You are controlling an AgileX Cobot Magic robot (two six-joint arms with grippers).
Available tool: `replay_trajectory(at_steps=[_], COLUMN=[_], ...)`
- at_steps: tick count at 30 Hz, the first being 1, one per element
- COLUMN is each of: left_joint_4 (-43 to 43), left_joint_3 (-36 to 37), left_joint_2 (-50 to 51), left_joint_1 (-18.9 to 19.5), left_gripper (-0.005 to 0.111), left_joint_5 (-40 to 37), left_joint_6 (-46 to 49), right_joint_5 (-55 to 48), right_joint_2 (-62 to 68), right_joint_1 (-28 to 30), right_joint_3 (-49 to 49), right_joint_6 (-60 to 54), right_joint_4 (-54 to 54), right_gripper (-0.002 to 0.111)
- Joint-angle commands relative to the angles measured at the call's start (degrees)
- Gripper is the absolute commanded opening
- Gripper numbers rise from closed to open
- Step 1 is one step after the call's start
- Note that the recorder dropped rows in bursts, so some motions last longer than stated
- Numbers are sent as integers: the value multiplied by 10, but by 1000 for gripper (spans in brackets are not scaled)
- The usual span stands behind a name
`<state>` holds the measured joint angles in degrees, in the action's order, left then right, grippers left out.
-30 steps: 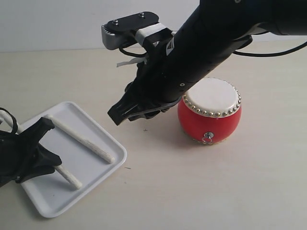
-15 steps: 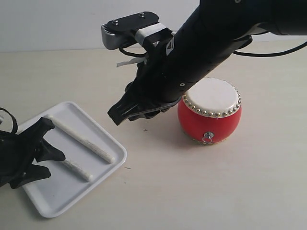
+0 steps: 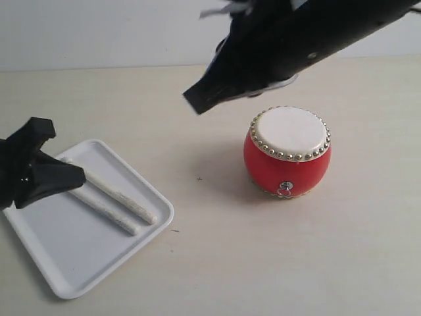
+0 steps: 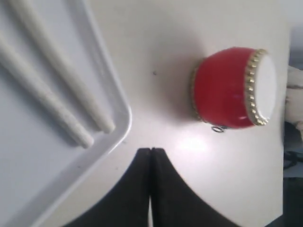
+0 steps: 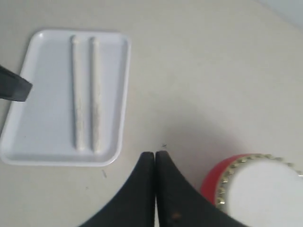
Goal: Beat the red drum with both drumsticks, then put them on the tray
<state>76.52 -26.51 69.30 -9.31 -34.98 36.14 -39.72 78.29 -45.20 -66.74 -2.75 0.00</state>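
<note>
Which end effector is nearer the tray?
Left. The left end effector hangs over the tray's edge; the right end effector is raised near the red drum, well clear of the tray.

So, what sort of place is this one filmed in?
Probably a lab bench staged for robot trials: bare beige table, blank white wall, with a red drum and tray as props.

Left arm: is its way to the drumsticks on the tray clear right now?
Likely yes. The left gripper, shut and empty, hangs by the tray; both drumsticks lie uncovered in it. It must open first.
</note>
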Motion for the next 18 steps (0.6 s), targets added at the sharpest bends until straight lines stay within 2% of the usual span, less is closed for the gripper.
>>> replay_trajectory(at_steps=[1,4,6,8,12,18], left_joint_4=[-11,-9,-9,-10,-10,10], left_joint_3=[-2,-2,-2,-2,-2,-2], left_joint_2=[-119,-181,-204,-213,-212,-212], left_joint_1=[1,1,1,1,1,1], left_gripper=[0,0,0,0,0,0], left_joint_5=[62,181,223,227,169,164], left_joint_6=[110,178,201,232,295,295], right_joint_5=[-6,11,38,78,141,146], right_joint_2=[-112,-205,-262,-318,-421,-506], right_joint_1=[3,3,3,3,3,3], right_joint_3=[44,119,186,252,373,427], right_joint_6=[99,161,184,213,215,214], right_joint_4=[-132,-210,-237,-247,-247,-243], right_gripper=[0,0,0,0,0,0])
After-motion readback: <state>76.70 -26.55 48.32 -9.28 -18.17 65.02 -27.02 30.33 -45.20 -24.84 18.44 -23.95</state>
